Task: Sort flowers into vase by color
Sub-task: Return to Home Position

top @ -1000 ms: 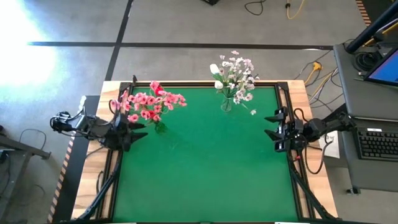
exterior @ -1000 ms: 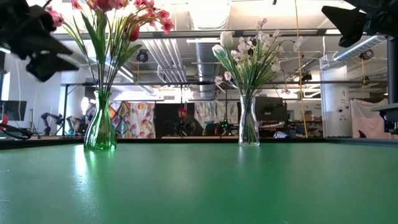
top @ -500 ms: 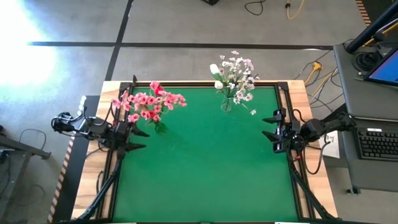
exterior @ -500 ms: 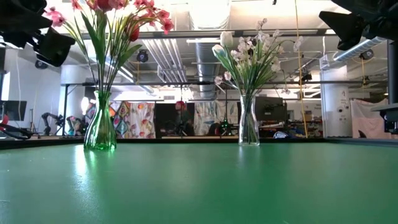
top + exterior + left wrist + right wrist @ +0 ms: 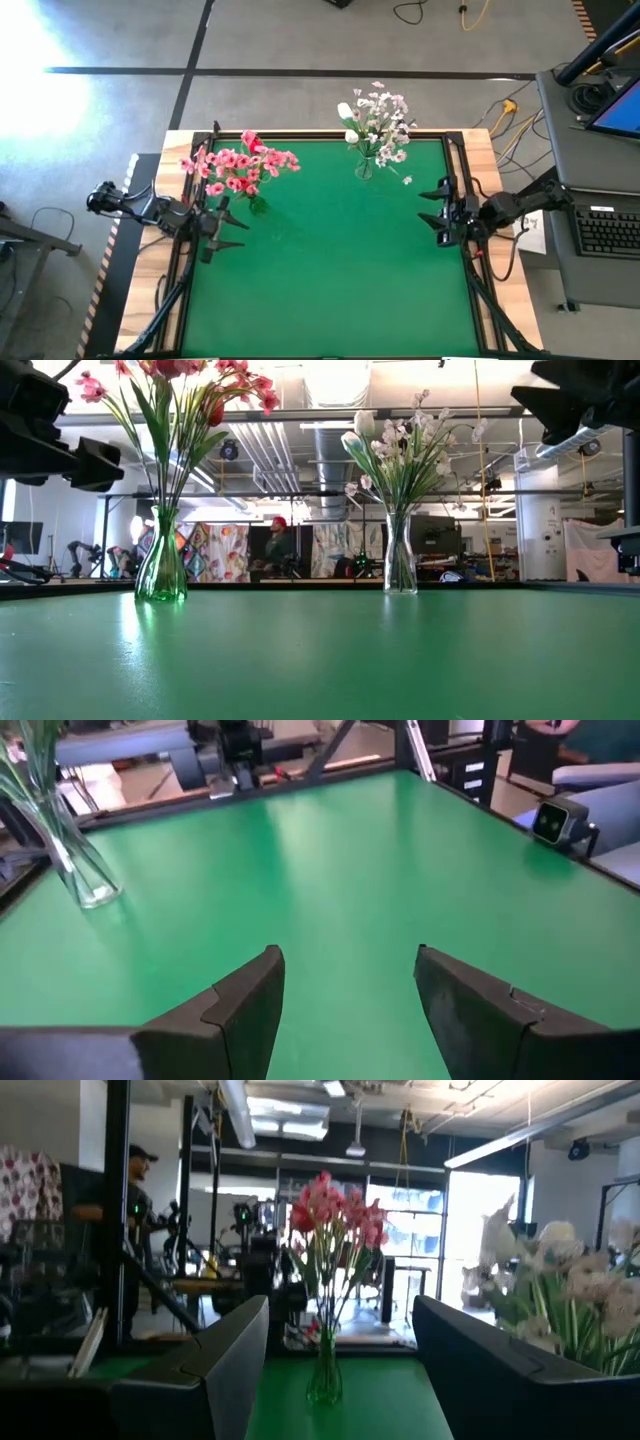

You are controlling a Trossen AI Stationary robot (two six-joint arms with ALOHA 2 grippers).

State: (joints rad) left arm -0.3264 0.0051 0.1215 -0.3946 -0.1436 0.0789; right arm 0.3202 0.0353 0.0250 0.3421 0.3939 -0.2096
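A green glass vase [image 5: 161, 565] stands on its base at the far left of the green mat and holds pink and red flowers [image 5: 240, 165]. At the far edge, right of the middle, a clear vase [image 5: 400, 560] stands upright with white flowers [image 5: 377, 125]. My left gripper [image 5: 232, 228] hovers open and empty at the mat's left edge, just nearer than the green vase, pointing across the table. My right gripper [image 5: 424, 205] hovers open and empty at the right edge, facing the green vase [image 5: 325, 1370].
One small white blossom [image 5: 407, 180] hangs over the mat from the clear vase. The middle and near part of the mat [image 5: 330, 280] holds nothing. A desk with a keyboard [image 5: 605, 230] stands beyond the right edge. A person shows in the room behind [image 5: 278, 545].
My left gripper has sunk a little, gone slightly toward the table's near edge and rolled about its own pointing line, so its fingers now stand side by side. It stays open and empty. The vases and flowers have kept still.
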